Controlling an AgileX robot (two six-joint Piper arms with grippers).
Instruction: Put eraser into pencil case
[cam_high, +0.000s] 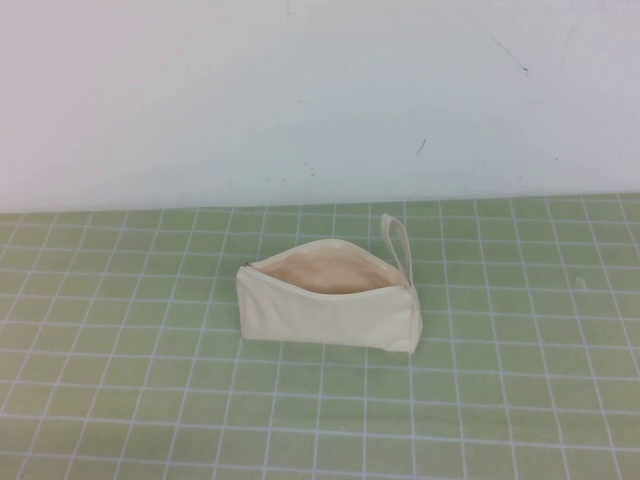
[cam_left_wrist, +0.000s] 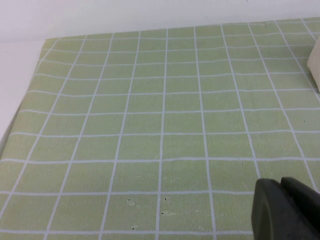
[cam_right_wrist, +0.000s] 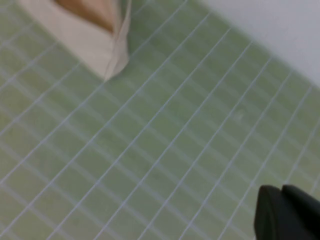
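pencil case (cam_high: 325, 318) sits near the middle of the green grid mat (cam_high: 520, 400), lying on its long side with the zip mouth gaping upward so we can see the beige lining (cam_high: 320, 275) inside. its thin wrist loop (cam_high: 396, 245) stands up from the end nearer the robot's right and curves toward the white wall (cam_high: 300, 90) behind.

we find no eraser in any view — it may lie inside the pouch, but we cannot tell from the lining that shows.

neither arm appears in the high view. the left gripper (cam_left_wrist: 287, 210) shows only as a dark tip at the corner of the left wrist view, above bare mat well apart from the pouch, whose pale edge just enters that view. the right gripper (cam_right_wrist: 287, 212) shows the same way in the blurred right wrist view, also over bare mat, with one end of the case farther off. so little of each gripper shows that we cannot tell its state.
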